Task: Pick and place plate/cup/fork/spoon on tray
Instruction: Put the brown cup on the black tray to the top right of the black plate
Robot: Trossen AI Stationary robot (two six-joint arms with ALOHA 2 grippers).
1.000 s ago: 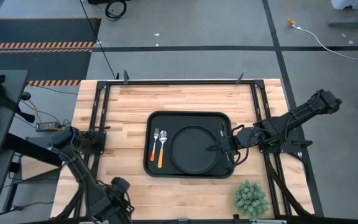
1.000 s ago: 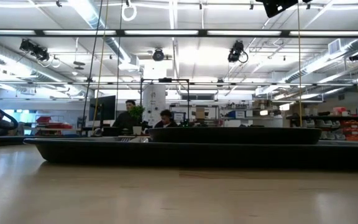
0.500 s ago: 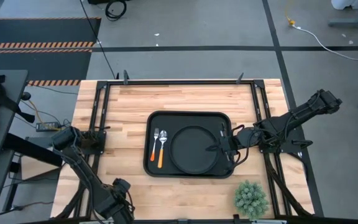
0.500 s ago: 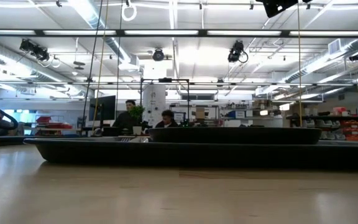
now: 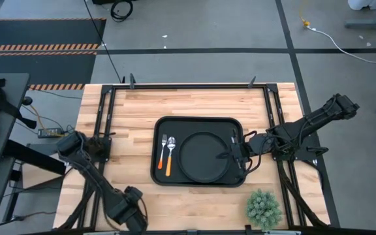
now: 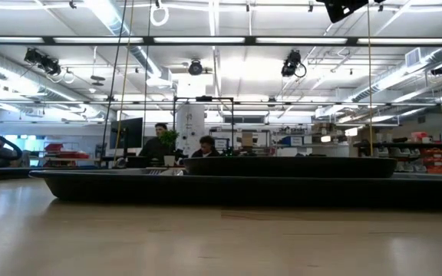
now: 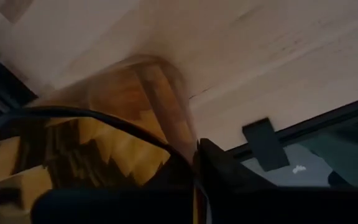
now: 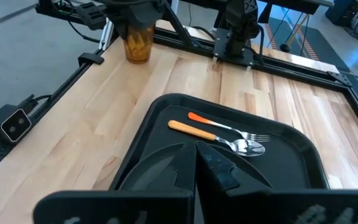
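Note:
The black tray lies mid-table and carries the round black plate. Left of the plate lie the fork and the spoon, both with orange handles. The amber cup stands upright on the wood near the table's near left edge. My left gripper hides it from above and is shut on it. My right gripper is shut and hovers high over the plate's right rim. My left gripper comes down on the cup from above and is closed at its rim. One dark finger shows outside the glass wall; the other shows only dimly through the amber glass. The cup stays upright with its base on the table. My right gripper does not touch the plate.
A green spiky plant stands at the near right corner. Black frame rails run along the table's edges. Bare wood lies left of the tray. People sit in the room behind the table.
My left gripper has shifted a little toward the table's right along the near edge.

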